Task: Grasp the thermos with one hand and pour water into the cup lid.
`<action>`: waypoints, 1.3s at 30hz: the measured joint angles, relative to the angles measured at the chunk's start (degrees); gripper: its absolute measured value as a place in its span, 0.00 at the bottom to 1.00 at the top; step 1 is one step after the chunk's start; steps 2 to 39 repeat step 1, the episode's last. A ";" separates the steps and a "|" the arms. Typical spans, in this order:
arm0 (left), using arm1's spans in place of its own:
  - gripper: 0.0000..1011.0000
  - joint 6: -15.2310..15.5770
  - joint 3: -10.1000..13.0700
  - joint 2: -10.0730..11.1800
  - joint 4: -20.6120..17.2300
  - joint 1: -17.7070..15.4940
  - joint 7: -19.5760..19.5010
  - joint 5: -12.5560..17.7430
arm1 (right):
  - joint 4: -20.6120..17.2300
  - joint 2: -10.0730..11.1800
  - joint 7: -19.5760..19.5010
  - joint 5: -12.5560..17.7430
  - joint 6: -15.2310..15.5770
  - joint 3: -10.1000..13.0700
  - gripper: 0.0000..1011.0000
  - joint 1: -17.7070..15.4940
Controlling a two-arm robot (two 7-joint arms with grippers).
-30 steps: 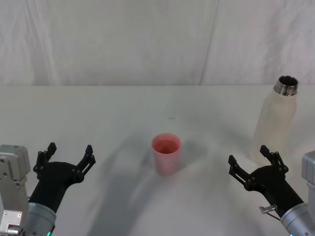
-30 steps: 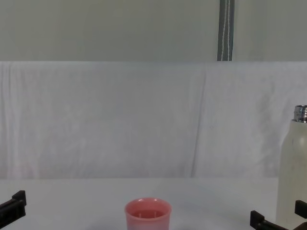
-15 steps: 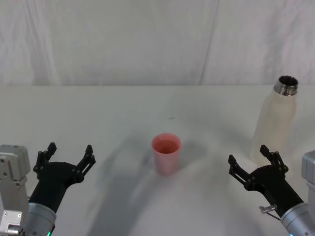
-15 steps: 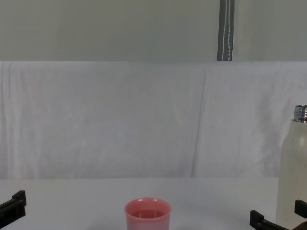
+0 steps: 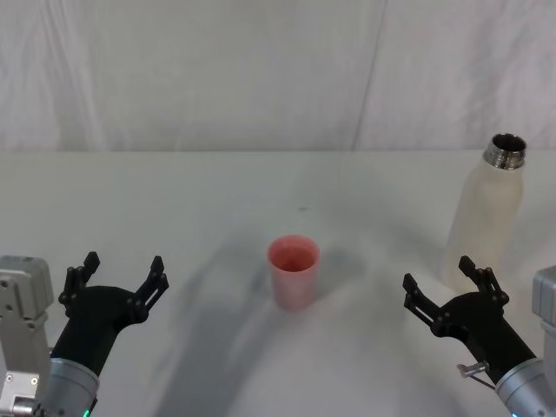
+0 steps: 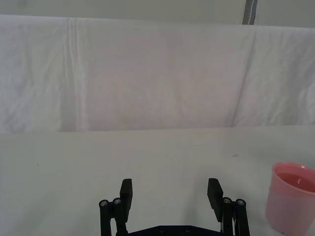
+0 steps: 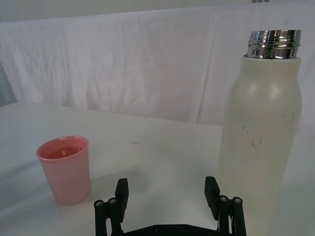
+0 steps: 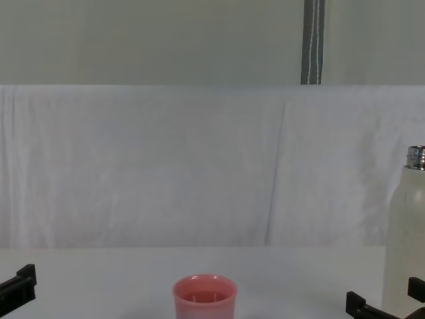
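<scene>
Two grippers low at the table's [image 5: 217, 191] near edge, jaws spread, holding nothing: left gripper [image 5: 119, 271] at the left, right gripper [image 5: 441, 287] just short of the thermos [image 5: 486, 217], upright near the right edge. Cup lid [image 5: 294, 271] mid-table, between them.

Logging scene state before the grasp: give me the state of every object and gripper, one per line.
thermos: upright on the table, cap off, steel neck open, not gripped.
cup lid: upright, mouth up, standing alone mid-table.
left gripper: open, empty, left of the cup lid.
right gripper: open, empty, just short of the thermos base.
</scene>
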 joint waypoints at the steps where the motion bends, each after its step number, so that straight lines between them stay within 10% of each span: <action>1: 0.99 0.00 0.00 0.00 0.00 0.00 -0.01 0.00 | 0.00 0.00 0.00 0.00 0.00 0.00 0.99 0.00; 39: 0.99 0.00 0.00 0.00 0.00 0.00 -0.01 0.00 | 0.00 0.00 0.00 0.00 0.00 0.00 0.99 0.00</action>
